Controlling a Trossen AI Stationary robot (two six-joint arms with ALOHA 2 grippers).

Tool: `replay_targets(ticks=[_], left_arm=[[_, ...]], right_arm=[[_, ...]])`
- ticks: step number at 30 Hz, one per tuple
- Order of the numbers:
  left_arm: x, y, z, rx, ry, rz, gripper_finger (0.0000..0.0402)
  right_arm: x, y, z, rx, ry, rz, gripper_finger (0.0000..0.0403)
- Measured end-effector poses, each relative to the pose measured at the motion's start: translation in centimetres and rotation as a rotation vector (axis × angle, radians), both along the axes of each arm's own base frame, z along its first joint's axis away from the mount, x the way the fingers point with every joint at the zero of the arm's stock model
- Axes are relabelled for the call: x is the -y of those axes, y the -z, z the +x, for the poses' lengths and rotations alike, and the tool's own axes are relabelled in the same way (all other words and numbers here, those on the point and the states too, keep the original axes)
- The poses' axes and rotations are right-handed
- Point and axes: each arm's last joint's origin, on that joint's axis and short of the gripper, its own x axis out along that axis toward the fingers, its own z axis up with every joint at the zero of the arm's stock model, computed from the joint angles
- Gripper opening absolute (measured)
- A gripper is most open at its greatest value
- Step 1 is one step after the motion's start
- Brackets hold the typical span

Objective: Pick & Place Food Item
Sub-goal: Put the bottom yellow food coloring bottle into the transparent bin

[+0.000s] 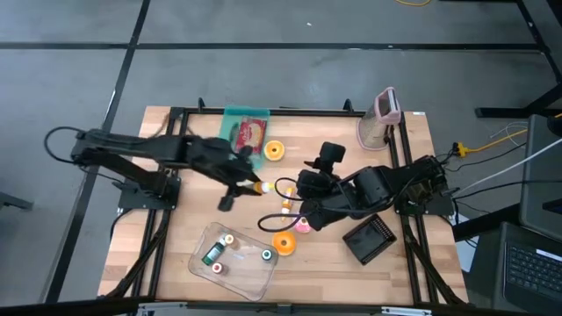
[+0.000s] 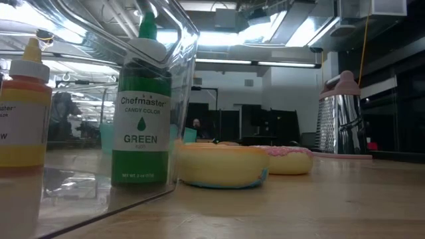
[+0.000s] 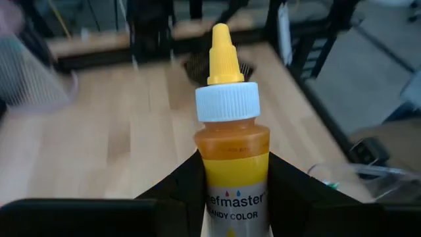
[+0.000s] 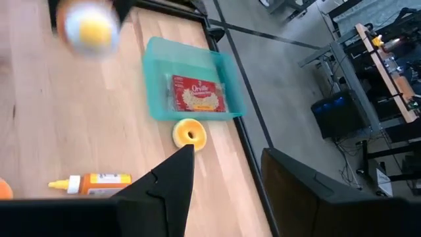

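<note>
Left gripper [image 3: 233,197] is clamping yellow bottle [image 3: 231,141] by its body, above table [image 1: 176,219] centre | right gripper [image 4: 227,181] is waiting open, near table centre | bottle: light, stiff, slick plastic; grip mid-body, below cap.

High view: straight down from above, whole table [image 1: 176,123] in frame.
Low view: table-top level, very close to a green bottle [image 2: 141,106], facing the room.
Left wrist: close behind a yellow bottle [image 3: 230,145].
Right wrist: looks down on the teal tray [image 4: 191,89], shared with the high view.
</note>
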Motion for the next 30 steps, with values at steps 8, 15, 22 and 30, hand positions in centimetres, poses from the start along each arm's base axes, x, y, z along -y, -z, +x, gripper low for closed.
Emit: replay_targets(ticks=[8,15,22,30], left_arm=[[1.4,-3.5,-5.3,0.14,0.057,-0.021,0.0116],[4.3,-1.7,-7.2,-0.062,0.1,-0.149,0.0108],[9.3,4.1,-4.7,-0.164,0.147,-0.235,0.0111],[13.6,12.5,-1.5,-0.282,0.174,-0.238,0.0112]], right_arm=[[-0.9,6.1,2.4,-0.066,-0.005,-0.022,0.0175],[-0.1,12.4,3.5,-0.055,0.028,0.0,0.0174],[1.2,14.4,3.2,0.019,0.133,0.018,0.0174],[0.9,12.5,2.5,0.179,0.194,-0.048,0.0174]])
